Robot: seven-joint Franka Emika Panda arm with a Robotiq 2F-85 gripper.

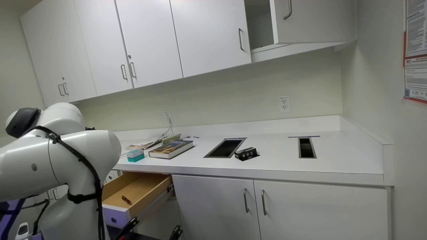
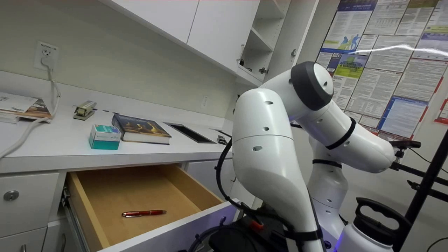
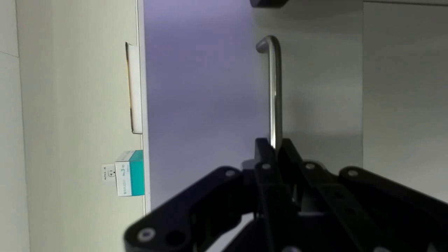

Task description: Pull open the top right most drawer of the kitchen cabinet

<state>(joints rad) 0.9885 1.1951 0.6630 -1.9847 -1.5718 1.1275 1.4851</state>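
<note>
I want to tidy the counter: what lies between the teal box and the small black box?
The book, then a dark framed rectangle, as both exterior views show.

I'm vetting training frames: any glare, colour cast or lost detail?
In an exterior view, a bright white streak crosses the rectangular paper posters; in the wrist view, purple tints part of the flat white drawer front and the black jointed gripper loses detail in darkness.

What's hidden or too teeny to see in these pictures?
One end of the handle: hidden behind the gripper in the wrist view.
Front of the drawer: partly cut off by the bottom edge in an exterior view.
Fine print on the posters: too small in an exterior view.
</note>
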